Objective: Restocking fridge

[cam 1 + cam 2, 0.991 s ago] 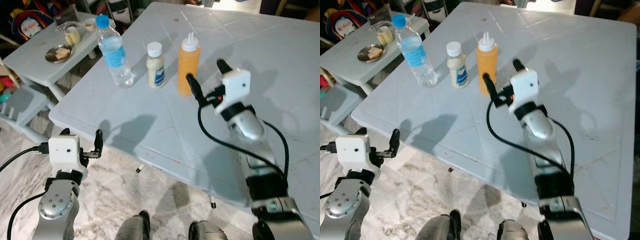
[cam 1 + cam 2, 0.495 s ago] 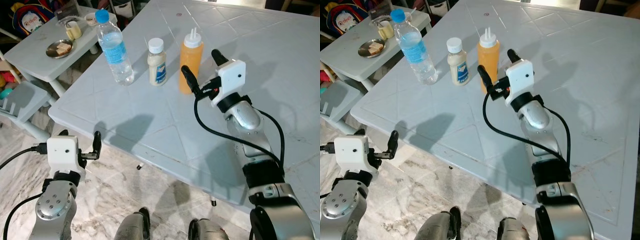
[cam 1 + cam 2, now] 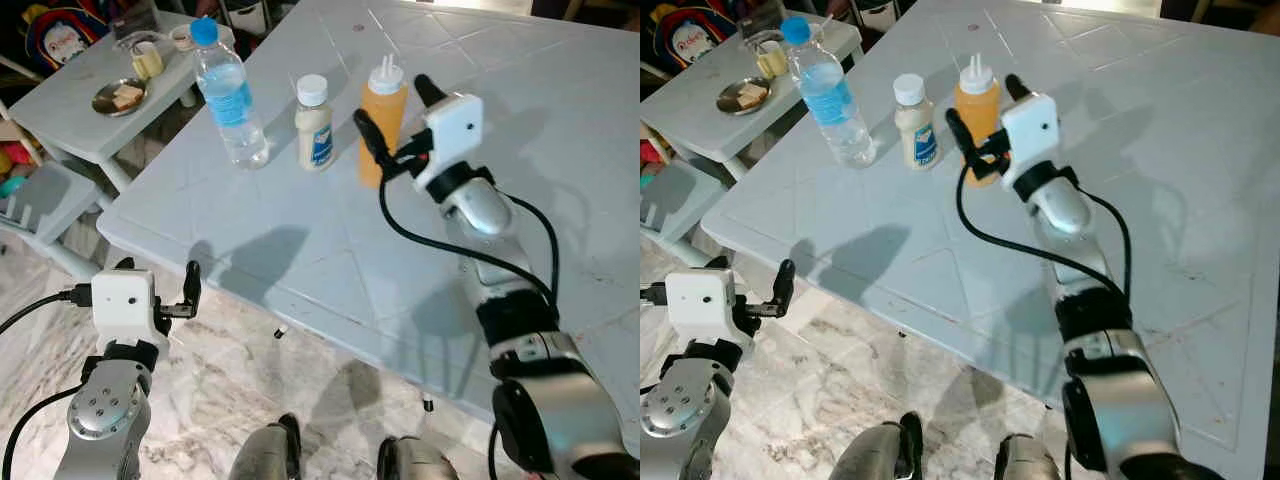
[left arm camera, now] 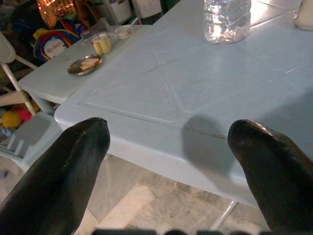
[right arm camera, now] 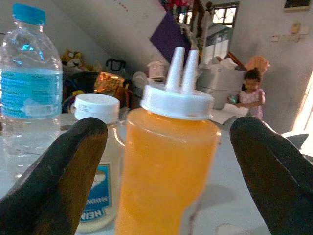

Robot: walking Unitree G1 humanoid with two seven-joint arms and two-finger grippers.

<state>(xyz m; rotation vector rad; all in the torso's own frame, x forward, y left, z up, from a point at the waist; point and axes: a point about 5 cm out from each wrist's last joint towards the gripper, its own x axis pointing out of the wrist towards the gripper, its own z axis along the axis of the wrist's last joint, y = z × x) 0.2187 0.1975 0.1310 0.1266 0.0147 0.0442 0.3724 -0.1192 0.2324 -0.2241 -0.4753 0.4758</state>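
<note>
I'm seeing bright, even daylight; soft arm shadows are falling on the bench (image 3: 300, 260). Head views are staying sharp. Window glare is blooming behind the slightly soft orange bottle (image 5: 164, 166).

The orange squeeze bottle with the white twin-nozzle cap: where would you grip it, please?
Grip the orange squeeze bottle around its straight upright body, below the white cap, coming level from the robot's side as the open right gripper is lined up. The nozzles are too narrow to clamp.
</note>
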